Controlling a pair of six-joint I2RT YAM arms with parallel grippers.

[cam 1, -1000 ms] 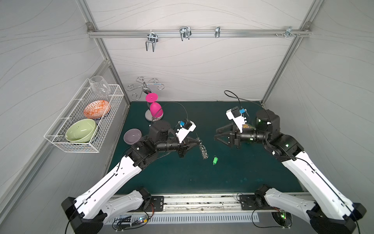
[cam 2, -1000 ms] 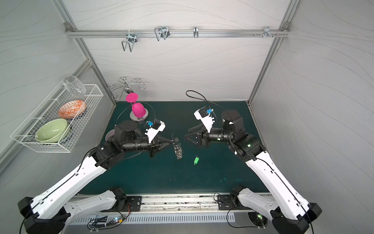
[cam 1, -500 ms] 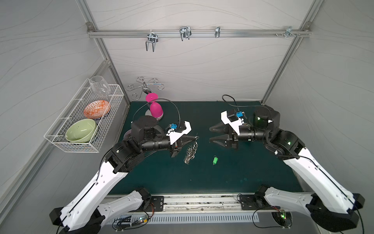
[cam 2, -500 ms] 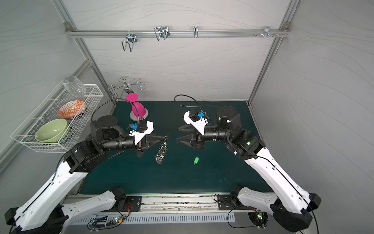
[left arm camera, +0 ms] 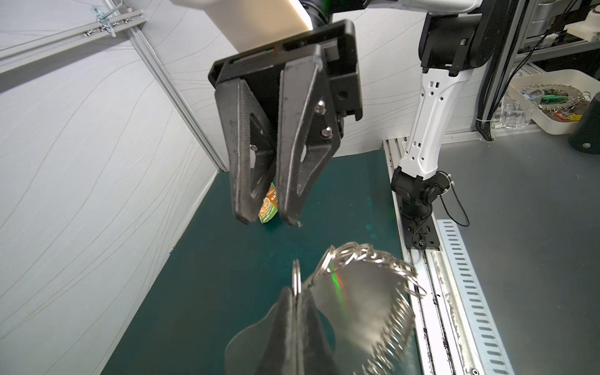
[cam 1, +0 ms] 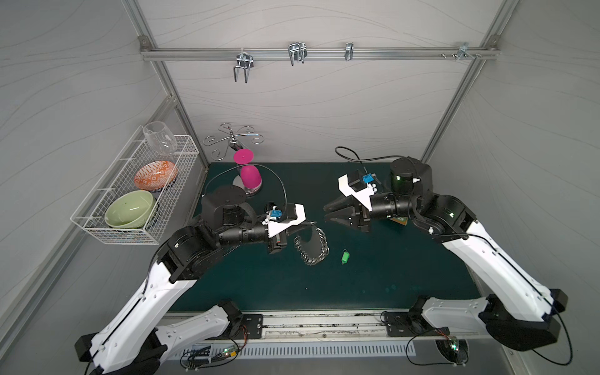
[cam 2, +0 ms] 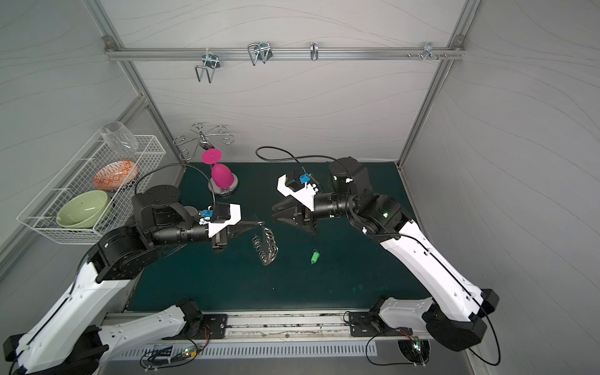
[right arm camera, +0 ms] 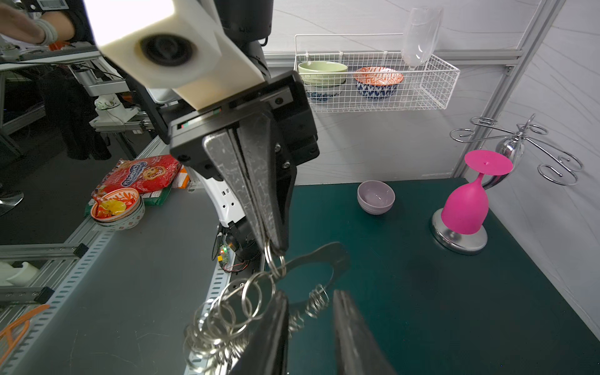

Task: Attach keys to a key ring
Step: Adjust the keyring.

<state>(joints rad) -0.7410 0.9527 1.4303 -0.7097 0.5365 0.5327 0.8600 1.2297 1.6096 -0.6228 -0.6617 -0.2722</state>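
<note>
Now the left gripper dangled the key ring by one clamped wire ring — the right gripper had neared, jaws narrower yet apart — leaving the green key tag unattached on the mat.

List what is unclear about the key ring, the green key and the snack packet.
Snack packet: left wrist view, mostly behind fingers of the right gripper.
Key ring: left wrist view, rings blurred, plate cut by the bottom edge.
Green key: both top views, too small for detail.
Rings: right wrist view, unclear whether the right gripper touches them.
</note>
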